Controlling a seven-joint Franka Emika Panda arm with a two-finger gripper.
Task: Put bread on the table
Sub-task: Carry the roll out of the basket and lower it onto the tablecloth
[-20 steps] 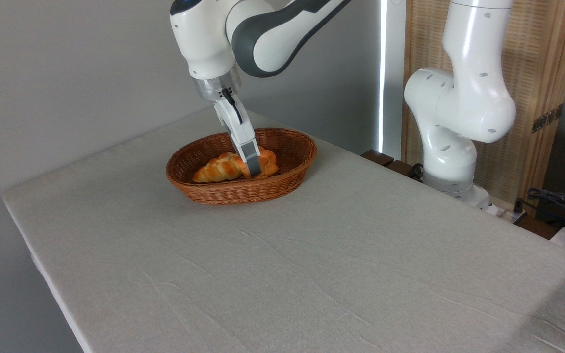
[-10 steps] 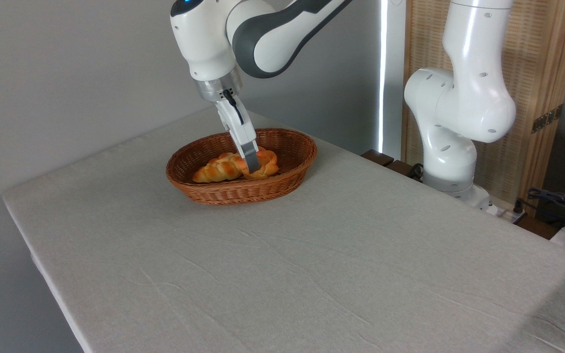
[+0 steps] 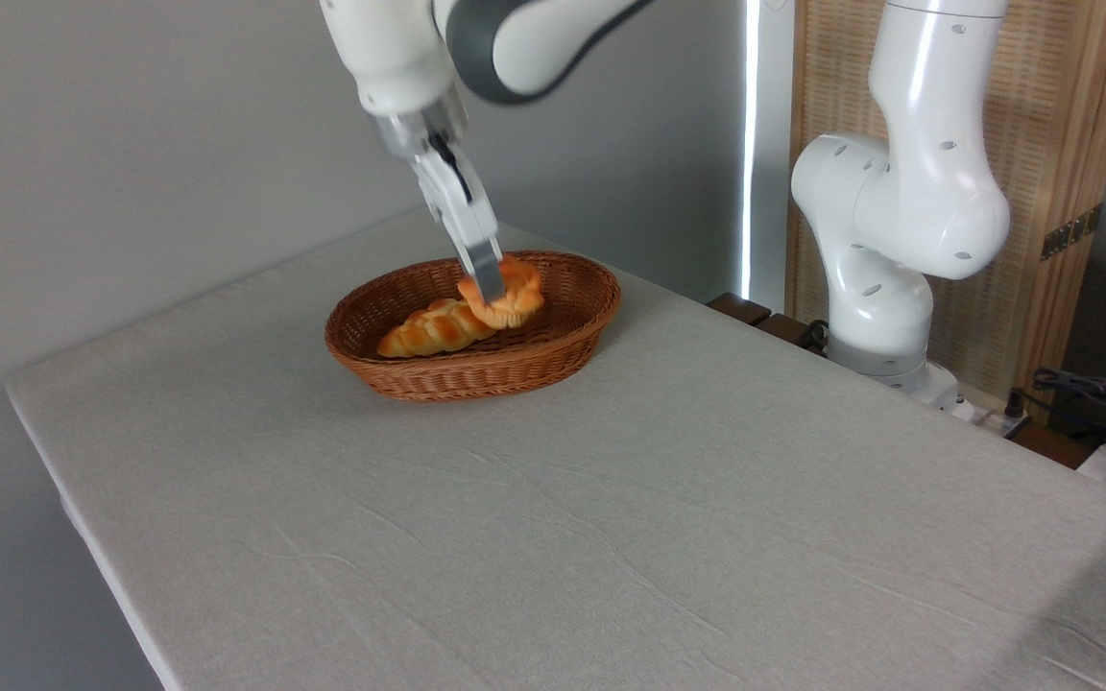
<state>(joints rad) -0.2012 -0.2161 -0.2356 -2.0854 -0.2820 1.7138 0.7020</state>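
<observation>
The white two-finger gripper (image 3: pixel 491 288) of the white-and-grey robot arm (image 3: pixel 515 34) points down over the brown oval wicker basket (image 3: pixel 473 326), its jaws closed on the small round golden-orange bun with a knotted top (image 3: pixel 511 292); only the near grey finger (image 3: pixel 485 269) shows plainly, lying against the bun's front-left side, the other being hidden behind the bread; the bun is held clear of the basket floor, tilted, its lower edge just above the right end of the elongated braided golden loaf (image 3: pixel 430 328), which lies along the bottom of the basket; whether bun and loaf touch cannot be told from this angle; the basket stands toward the far side of the large rectangular table covered in pale grey-beige, slightly wrinkled cloth (image 3: pixel 611 518); the arm's white base column (image 3: pixel 884 240) rises beyond the table's right edge, in front of a slatted wooden screen (image 3: pixel 1043 115); dark cables (image 3: pixel 1086 389) lie at the far right.
</observation>
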